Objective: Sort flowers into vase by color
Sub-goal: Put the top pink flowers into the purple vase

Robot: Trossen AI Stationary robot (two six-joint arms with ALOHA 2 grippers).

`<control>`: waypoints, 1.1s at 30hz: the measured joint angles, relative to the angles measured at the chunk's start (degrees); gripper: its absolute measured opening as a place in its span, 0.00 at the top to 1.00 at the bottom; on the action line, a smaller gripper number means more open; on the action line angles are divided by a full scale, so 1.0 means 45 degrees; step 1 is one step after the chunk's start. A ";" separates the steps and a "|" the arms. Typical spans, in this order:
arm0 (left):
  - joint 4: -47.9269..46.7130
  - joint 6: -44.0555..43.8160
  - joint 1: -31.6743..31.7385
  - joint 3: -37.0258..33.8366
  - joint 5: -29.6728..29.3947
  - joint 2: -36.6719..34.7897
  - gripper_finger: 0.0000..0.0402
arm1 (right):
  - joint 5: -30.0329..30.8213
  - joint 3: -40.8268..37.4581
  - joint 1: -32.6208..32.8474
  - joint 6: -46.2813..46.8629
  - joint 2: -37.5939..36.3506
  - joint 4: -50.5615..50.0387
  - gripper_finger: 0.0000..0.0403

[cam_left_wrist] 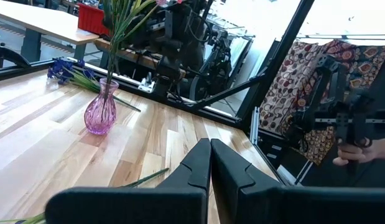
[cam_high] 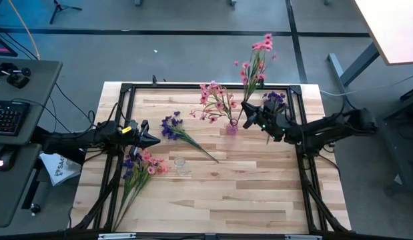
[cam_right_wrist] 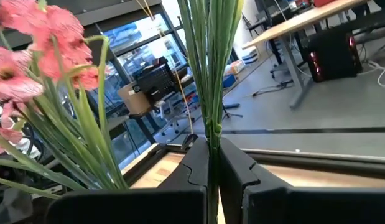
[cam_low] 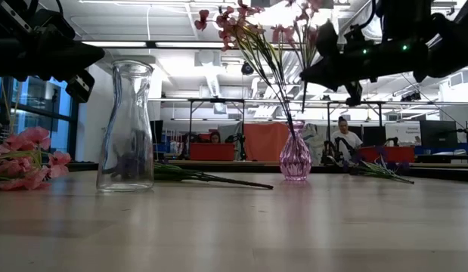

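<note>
My right gripper (cam_high: pixel 248 109) is shut on a pink-blossomed spray (cam_high: pixel 258 59), which it holds above and just beside the pink glass vase (cam_high: pixel 231 127). The vase stands on the table with several pink sprays (cam_high: pixel 216 99) in it. A clear glass vase (cam_high: pixel 181 165) stands empty near the middle. One purple spray (cam_high: pixel 178 129) lies on the table by my left gripper (cam_high: pixel 151 139), which is shut, empty and off the table. Another purple spray (cam_high: pixel 274 100) lies at the far right. A mixed pink and purple bunch (cam_high: pixel 141 165) lies at the left. My right gripper pinches the pink spray's bundle of green stems (cam_right_wrist: pixel 212 134) between its two fingers, well below the blossoms. The fingers lie across the stems, coming roughly level from the table's right. The spray stands about upright, clear of the table, its lower end (cam_low: pixel 303 106) hanging near the vase's mouth.
A black metal frame (cam_high: pixel 193 87) runs round the table's edges. The near right part of the wooden table (cam_high: pixel 226 207) is bare. A desk with a keyboard (cam_high: pixel 9 117) stands left of the table. People (cam_low: pixel 341 136) sit in the room behind.
</note>
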 joint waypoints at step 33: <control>-0.0002 -0.0003 0.0002 0.0000 -0.0001 0.0001 1.00 | -0.0406 0.1133 0.0063 -0.2019 0.1325 -0.1255 0.95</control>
